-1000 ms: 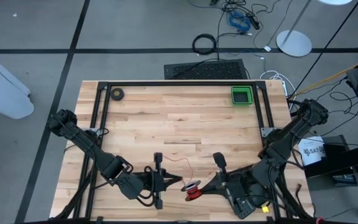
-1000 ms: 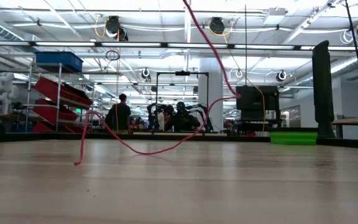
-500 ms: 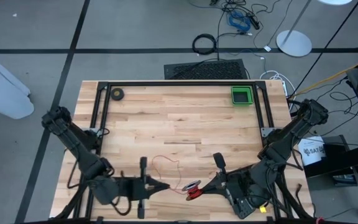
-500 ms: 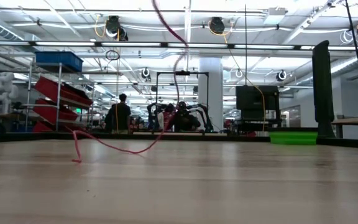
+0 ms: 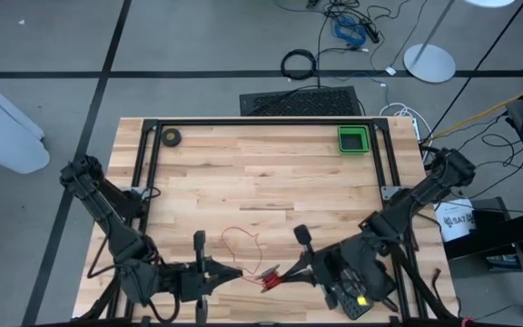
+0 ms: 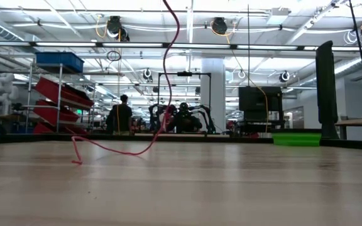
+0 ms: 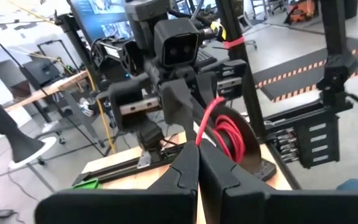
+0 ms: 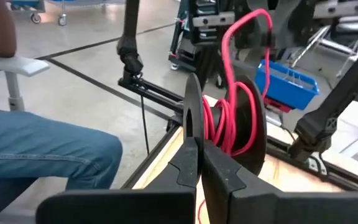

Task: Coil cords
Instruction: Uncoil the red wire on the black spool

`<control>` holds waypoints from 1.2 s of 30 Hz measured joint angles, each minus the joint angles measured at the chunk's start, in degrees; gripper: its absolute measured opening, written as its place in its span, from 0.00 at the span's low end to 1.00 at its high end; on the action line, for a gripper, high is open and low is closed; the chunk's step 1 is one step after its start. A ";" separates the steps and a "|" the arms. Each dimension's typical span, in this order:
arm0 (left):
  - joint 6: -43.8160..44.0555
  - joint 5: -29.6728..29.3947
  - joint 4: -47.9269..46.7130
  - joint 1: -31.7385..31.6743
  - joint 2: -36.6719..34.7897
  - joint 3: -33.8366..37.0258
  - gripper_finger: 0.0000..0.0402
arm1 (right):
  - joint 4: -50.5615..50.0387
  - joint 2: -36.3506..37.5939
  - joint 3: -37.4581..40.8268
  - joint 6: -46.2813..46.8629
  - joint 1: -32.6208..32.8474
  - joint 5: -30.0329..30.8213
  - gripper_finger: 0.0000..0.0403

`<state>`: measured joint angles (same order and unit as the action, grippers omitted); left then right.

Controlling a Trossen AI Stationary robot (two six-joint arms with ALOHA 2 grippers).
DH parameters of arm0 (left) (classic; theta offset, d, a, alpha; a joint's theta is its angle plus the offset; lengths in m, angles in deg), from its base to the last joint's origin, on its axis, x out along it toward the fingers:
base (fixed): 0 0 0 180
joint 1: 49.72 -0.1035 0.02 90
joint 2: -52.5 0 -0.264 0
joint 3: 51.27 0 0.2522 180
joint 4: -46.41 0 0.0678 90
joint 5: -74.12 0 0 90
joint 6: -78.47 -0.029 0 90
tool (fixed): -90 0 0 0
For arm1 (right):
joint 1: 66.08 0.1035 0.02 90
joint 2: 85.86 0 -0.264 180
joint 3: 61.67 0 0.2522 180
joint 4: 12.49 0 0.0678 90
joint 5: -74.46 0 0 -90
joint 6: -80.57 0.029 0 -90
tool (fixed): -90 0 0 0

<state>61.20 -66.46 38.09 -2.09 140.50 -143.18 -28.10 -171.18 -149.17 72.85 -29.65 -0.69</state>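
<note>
The wooden worktop (image 5: 261,182) carries both arms at its near edge, with a green tray (image 5: 352,140) and a small dark tape roll (image 5: 171,137) well apart at the far corners. The left pincer (image 5: 234,272) is closed on the red wire, and the right pincer (image 5: 275,275), also closed, grips the spool of the cords (image 5: 269,279) between the two. From above, a thin red loop (image 5: 239,238) lies on the wood behind the pincers. Only the low view shows this wire rising off the worktop and out of the top of the picture (image 6: 168,63); only the right wrist view shows a person's jeans-clad leg (image 8: 36,155) beside the worktop. Since a second ago the left arm has drawn back toward the near edge, and the spool has moved left.
</note>
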 joint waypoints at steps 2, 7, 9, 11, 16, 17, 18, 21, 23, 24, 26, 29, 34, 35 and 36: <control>-0.12 -0.51 -0.36 -0.03 0.02 0.00 0.00 | 0.40 -0.53 0.00 0.59 -0.70 -1.87 0.00; -0.09 -0.79 -0.36 -0.34 0.03 0.00 0.00 | 1.09 -1.47 0.00 2.08 -1.95 -5.33 0.00; 0.18 -0.79 -0.30 -1.14 0.31 0.00 0.00 | 1.36 -1.65 0.01 2.51 -2.24 -6.79 0.00; 0.25 -0.85 -0.36 -2.05 0.83 0.00 0.00 | 2.85 -2.03 0.02 2.58 -2.52 -8.36 0.00; 0.28 -0.91 -0.62 -4.79 3.41 0.00 0.00 | 5.47 -2.69 0.02 1.76 -2.63 -13.37 0.00; 0.28 -0.80 -0.62 -5.29 3.93 0.00 0.00 | 5.83 -2.69 0.02 1.33 -2.63 -13.68 0.00; 0.28 -0.53 -0.61 -5.82 4.39 0.00 0.00 | 5.98 -2.67 0.02 1.07 -2.61 -13.73 0.00; 0.37 1.00 -1.99 -7.15 5.34 0.00 0.00 | 7.06 -2.67 0.02 0.27 -2.56 -13.81 0.00; 0.41 1.27 -2.04 -7.74 5.91 0.00 0.00 | 7.85 -2.66 0.02 -0.56 -2.50 -13.75 0.00; 0.43 1.42 -2.04 -7.95 6.09 0.00 0.00 | 7.95 -2.65 0.02 -1.08 -2.49 -13.73 0.00; 0.45 2.80 -2.04 -8.45 6.48 0.00 0.00 | 8.29 -2.65 0.02 -1.92 -2.45 -13.75 0.00; 0.50 5.39 -2.07 -8.85 7.12 0.00 0.00 | 11.00 -2.65 0.02 -2.41 -2.24 -13.75 0.00; 2.36 8.59 -3.31 -9.68 7.39 0.00 0.00 | 16.25 -2.64 0.02 -5.35 -1.15 -13.71 0.00; 3.52 8.85 -3.97 -9.86 7.39 0.00 0.00 | 17.57 -2.60 0.02 -6.04 -0.85 -13.69 0.00; 4.49 9.07 -4.80 -9.91 7.39 0.00 0.00 | 18.70 -2.56 0.02 -6.72 -0.51 -13.68 0.00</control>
<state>65.69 -57.39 33.29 -12.00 147.89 -143.18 -9.40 -173.74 -149.15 66.14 -30.16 -14.37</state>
